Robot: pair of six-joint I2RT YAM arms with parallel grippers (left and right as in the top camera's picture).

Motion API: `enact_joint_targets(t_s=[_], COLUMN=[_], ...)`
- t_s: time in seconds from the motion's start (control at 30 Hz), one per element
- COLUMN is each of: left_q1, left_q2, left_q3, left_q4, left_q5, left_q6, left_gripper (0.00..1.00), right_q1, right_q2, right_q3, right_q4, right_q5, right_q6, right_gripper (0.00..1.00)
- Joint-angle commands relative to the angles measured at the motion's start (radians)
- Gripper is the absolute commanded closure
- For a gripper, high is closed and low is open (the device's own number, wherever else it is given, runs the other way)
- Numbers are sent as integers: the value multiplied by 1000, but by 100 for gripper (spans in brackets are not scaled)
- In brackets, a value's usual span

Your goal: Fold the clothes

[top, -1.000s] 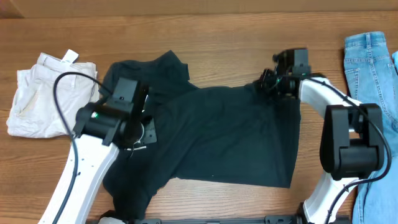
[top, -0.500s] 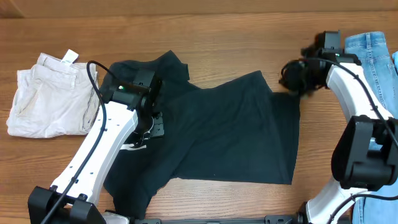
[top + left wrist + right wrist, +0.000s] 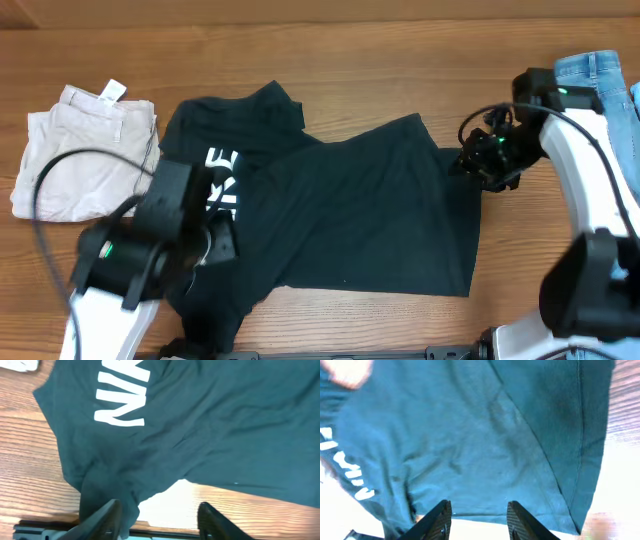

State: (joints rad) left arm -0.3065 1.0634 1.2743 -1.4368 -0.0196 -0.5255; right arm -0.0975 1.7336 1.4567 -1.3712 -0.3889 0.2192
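Wood-grain table (image 3: 350, 40) fills the whole overhead shot, no room visible beyond it. One dark navy T-shirt (image 3: 370, 230) lies across the middle, long axis running side to side: white lettering (image 3: 222, 180) end at the left, straight hem at the right. Two arms are in play. One pair of light blue jeans (image 3: 590, 90) sits at the far right edge, one pair of beige shorts (image 3: 80, 165) at the left. Left gripper (image 3: 160, 520) is over the shirt's near-left corner, jaws parted, nothing in them. Right gripper (image 3: 479, 520) is over the far-right corner, also released.
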Motion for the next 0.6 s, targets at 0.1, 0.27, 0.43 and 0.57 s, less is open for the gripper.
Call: enact_joint_targets(t_s=[0.1,0.27,0.43,0.57], left_q1=[6,6,5,5], left_q2=[-133,-114,-116,-116], left_q3=[11,10,10,10], left_q4=[-25,-45,-138,-135], left_q5=[-7,-5,2,20], left_q6=[-39,-39,-66,-66], left_gripper=[36,38,40,40], right_q1=[-1,-1,-1,-1], right_q2=[-246,-254,-254,-254], right_q3=[-90,-261,-455,-638], right_q4=[-97,-71,3,127], right_q5=[60,59,55,27], right_q6=[96,107,171,274], right_gripper=[49,50,45,47])
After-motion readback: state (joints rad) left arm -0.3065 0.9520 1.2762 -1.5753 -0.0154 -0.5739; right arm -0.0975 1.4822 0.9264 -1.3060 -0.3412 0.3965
